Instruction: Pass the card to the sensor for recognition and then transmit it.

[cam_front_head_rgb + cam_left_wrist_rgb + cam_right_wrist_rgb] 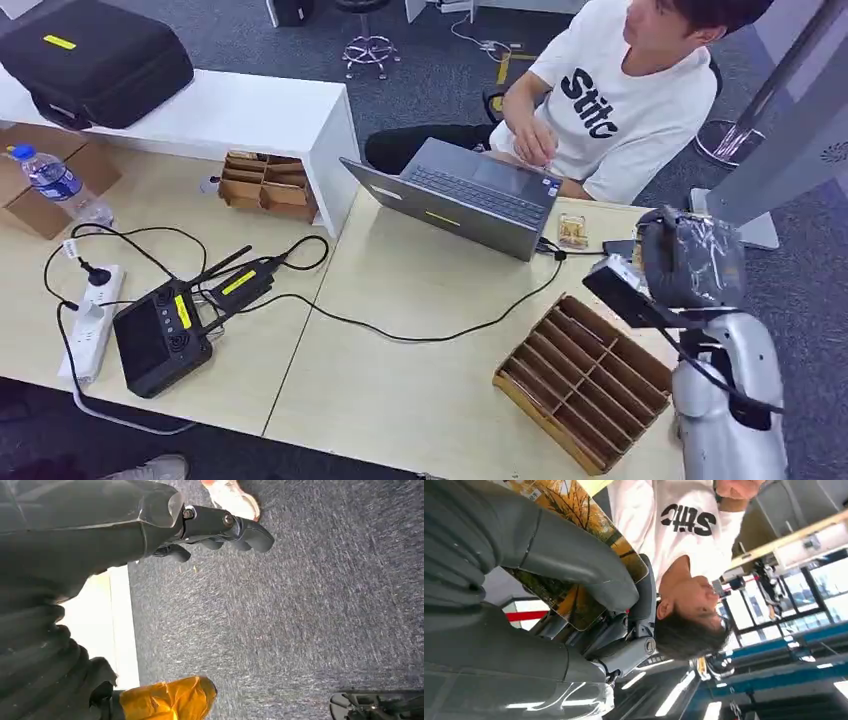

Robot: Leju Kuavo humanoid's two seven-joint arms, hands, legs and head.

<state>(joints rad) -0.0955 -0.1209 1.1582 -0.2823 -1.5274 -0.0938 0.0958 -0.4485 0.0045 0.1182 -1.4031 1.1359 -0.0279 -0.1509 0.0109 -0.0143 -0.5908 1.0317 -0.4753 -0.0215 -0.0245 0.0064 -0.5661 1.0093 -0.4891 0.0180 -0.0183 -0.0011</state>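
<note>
The right robot hand (690,262), wrapped in a clear plastic cover, is raised above the tabletop's right edge, just beyond the far end of the brown cardboard divider tray (585,380) that sits by the near right corner. In the right wrist view the thick grey thumb presses a glossy card printed with golden-yellow leaves (574,555) against the darker fingers (624,630) behind it, so the right robot hand (589,610) is clamped on the card, which is held up in the air in front of a seated person in a white printed T-shirt (620,100). That person sits at the far right edge of the pale wooden tabletop (400,390), behind an open grey laptop (470,195). A black cable (420,335) trails from the laptop's side across the middle of the tabletop toward a black handheld controller with a yellow label (160,340) near the left front edge. Just left of it lies a white power strip (92,320), and a clear plastic water bottle with a blue cap (55,180) stands by the left edge against a cardboard box. A black hard case (95,60) rests on a white bench at the far left corner.

The left robot hand (220,530) hangs over grey carpet beside the tabletop's edge, its dark fingers (250,532) stretched out with nothing between them.
</note>
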